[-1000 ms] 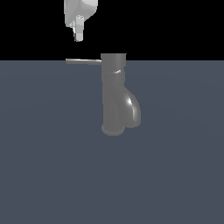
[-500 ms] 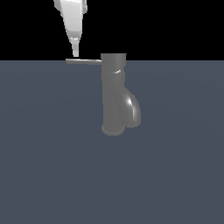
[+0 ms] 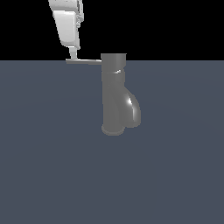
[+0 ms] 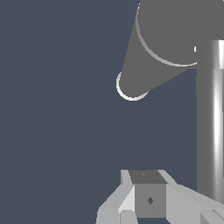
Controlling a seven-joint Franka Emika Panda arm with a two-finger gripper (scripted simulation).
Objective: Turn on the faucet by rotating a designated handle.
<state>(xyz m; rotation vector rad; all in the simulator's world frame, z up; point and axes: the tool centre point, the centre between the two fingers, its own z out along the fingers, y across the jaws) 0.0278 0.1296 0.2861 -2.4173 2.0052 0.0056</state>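
Fingers of the white blocky robot gripper come down from the top of the exterior view, at that view's left, and their tips meet the outer end of the thin straight grey metal handle rod. From this angle the fingers overlap into one narrow tip, and the wrist view shows only the pale blocky finger bases, so I cannot tell whether they are open or closed, nor whether they truly touch the rod or stand just before or behind it.

Moving rightward in the exterior view, the handle runs level from the gripper's tip to the top collar of the dark grey glossy metal faucet, an upright cylinder standing on the flat slate-blue worktop. Its flared base rests on that surface near the middle of the view. On the side toward the exterior view's right, the bulging curved spout swells out from the lower half of the body and catches a bright highlight.

In the wrist view the handle appears as a broad shining grey bar beside the gripper, with the faucet's body seen foreshortened from above against the worktop.
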